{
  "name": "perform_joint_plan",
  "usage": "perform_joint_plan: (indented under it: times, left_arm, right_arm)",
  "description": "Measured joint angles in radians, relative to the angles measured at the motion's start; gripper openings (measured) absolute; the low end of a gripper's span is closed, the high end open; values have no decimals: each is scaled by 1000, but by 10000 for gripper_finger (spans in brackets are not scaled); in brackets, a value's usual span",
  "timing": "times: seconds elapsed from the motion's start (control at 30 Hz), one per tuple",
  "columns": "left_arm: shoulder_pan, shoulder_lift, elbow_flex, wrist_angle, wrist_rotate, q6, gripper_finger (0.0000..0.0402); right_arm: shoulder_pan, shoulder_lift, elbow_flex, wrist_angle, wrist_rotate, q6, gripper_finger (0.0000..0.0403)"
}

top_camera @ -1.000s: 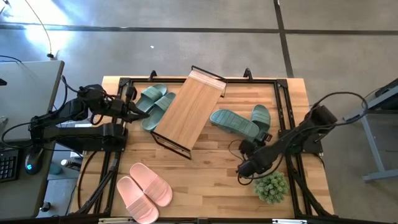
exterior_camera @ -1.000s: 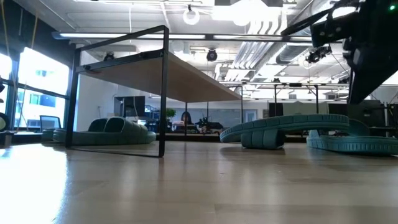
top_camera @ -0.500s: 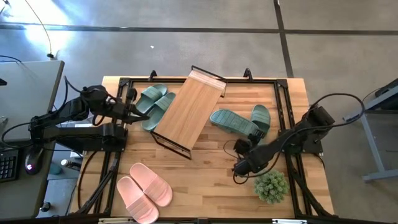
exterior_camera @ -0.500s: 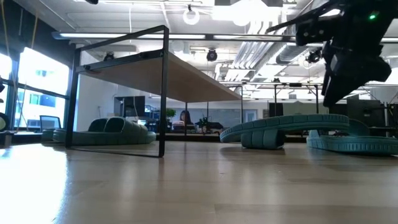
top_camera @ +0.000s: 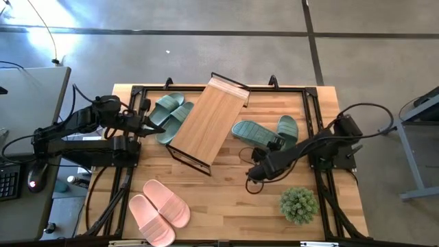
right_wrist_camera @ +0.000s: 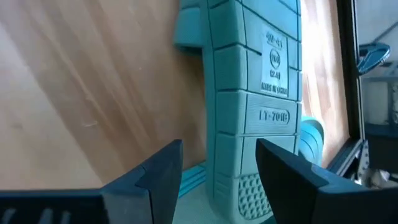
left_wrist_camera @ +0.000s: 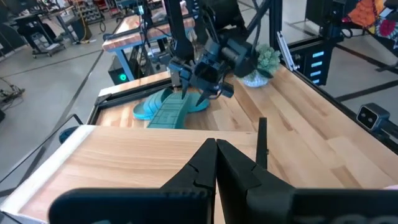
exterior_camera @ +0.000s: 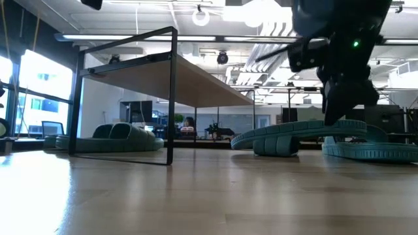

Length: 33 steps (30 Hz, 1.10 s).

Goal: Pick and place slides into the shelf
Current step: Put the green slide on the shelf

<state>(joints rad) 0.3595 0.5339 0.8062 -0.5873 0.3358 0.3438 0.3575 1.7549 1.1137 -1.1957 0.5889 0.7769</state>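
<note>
right pincer (right_wrist_camera: 214,165) open, slide (right_wrist_camera: 252,93) sole lettering

An open-plan robotics lab or industrial workspace. The wooden table (top_camera: 233,185) stands on a grey concrete floor (top_camera: 206,48) marked with dark lines. Beyond it run exposed ceiling ducts (exterior_camera: 274,55) and round ceiling lamps (exterior_camera: 201,14), tall windows (exterior_camera: 32,98), further workbenches (left_wrist_camera: 134,31) with equipment, and a desk with a computer mouse (top_camera: 34,180).
</note>
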Motion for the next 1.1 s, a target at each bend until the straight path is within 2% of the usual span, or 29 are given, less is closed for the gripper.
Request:
perform_joint_plan:
  times: [0.4,0.67,0.77,1.1]
  left_arm:
    - [0,0,0,1,-1,0,1]
    - [0,0,0,1,-1,0,1]
    - [0,0,0,1,-1,0,1]
    - [0,0,0,2,-17,-8,1]
  right_arm:
    - [-40,153,0,-53,4,36,195]
    - [-43,176,0,-68,40,128,191]
    - [-44,175,0,-80,62,154,170]
    - [-44,174,0,-77,62,187,59]
